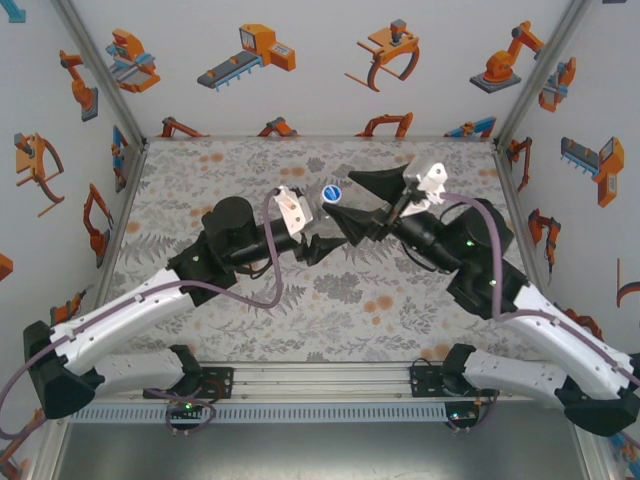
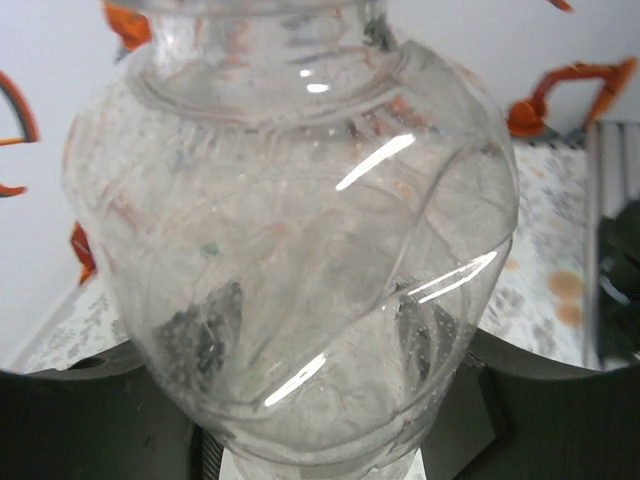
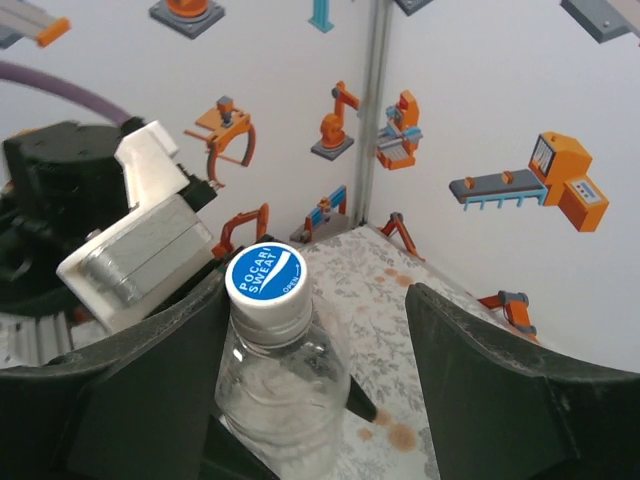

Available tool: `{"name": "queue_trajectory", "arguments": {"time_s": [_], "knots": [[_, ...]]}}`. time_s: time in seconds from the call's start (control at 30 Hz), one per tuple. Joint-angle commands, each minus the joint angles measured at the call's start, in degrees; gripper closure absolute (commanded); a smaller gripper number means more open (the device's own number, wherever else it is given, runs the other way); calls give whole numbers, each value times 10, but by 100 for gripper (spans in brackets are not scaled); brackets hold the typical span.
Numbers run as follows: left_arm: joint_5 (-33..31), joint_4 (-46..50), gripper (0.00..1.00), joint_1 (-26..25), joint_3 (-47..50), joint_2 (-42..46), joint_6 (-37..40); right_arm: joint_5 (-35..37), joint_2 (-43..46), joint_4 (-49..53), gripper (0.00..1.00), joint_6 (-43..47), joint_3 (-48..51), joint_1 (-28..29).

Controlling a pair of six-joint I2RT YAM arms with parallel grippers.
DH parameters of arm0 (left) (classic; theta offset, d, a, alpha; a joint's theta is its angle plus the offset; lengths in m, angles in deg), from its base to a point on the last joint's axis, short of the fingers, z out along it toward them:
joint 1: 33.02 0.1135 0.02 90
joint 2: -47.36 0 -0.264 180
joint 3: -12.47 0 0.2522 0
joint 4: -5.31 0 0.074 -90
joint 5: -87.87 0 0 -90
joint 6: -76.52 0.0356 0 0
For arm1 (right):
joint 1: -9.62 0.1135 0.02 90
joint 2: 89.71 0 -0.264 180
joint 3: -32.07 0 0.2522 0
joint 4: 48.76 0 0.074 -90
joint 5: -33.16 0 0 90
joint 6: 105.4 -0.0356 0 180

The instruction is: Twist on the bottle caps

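Bottle [image 2: 300, 250] with blue cap [image 3: 266, 275], base hidden within left tool [image 1: 322, 243].

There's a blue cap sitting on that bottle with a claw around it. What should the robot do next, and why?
Probably close the right gripper on the blue cap, ready to twist it. Its fingers stand open on either side of the cap, which sits on the neck of the clear bottle, and the left gripper appears to clamp the bottle's body.

table [image 1: 330, 310] | top: grey leaf print | orange blotches scattered across
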Motion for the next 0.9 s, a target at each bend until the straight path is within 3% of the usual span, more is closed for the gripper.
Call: {"name": "queue_trajectory", "arguments": {"time_s": [0.0, 0.3, 0.47, 0.87], "knots": [[95, 165, 100, -2, -32, 23, 56, -34, 33, 83, 35, 33, -23, 2], [281, 522, 100, 46, -115, -5, 134, -230, 19, 351, 42, 196, -105, 2], [342, 672, 100, 73, -132, -34, 225, -269, -7, 438, 42, 273, -130, 2], [339, 725, 100, 81, -120, -97, 288, -351, -89, 444, 43, 263, -116, 2]]}}
